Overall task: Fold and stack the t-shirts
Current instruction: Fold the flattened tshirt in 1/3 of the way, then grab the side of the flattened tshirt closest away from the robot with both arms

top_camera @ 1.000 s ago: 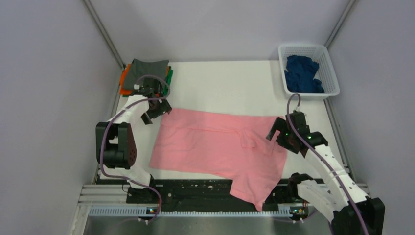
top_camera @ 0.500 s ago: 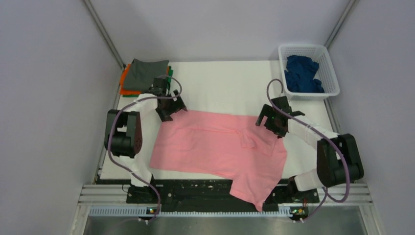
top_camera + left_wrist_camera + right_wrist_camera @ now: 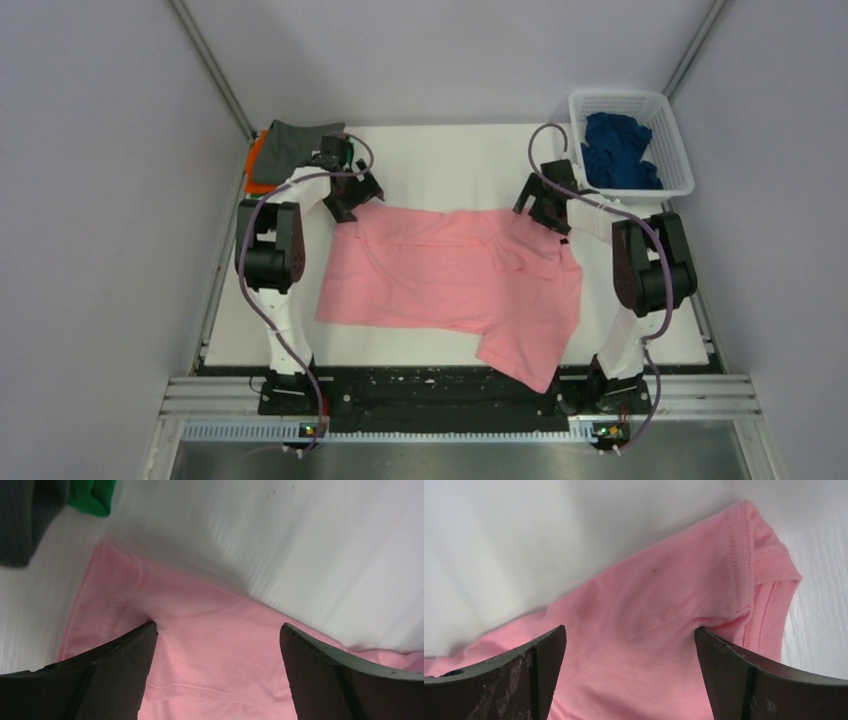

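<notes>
From above: saw the light pink t-shirt (image 3: pixel 450 285) spread across the middle of the white table (image 3: pixel 450 160), one flap reaching the near edge. Found the left gripper (image 3: pixel 350 208) at the shirt's far-left corner and the right gripper (image 3: pixel 545 215) at its far-right corner, both low over the far hem. Noted a folded stack at the far left, with the grey t-shirt (image 3: pixel 295 140) on top and the orange t-shirt (image 3: pixel 256 165) beneath. Noted also the navy blue t-shirt (image 3: pixel 618 150) bunched in the white lattice basket (image 3: pixel 620 97) at the far right.

Left wrist: saw the dark fingers (image 3: pixel 115 675) spread wide with nothing clamped, and the stitched pink corner lying between and just beyond them. Glimpsed the green t-shirt (image 3: pixel 92 495) at the top left, apart from the pink.

Right wrist: saw the fingers (image 3: pixel 749 680) likewise parted — empty. Saw the pink corner with its double-stitched hem between them, a crease running to the right tip.
</notes>
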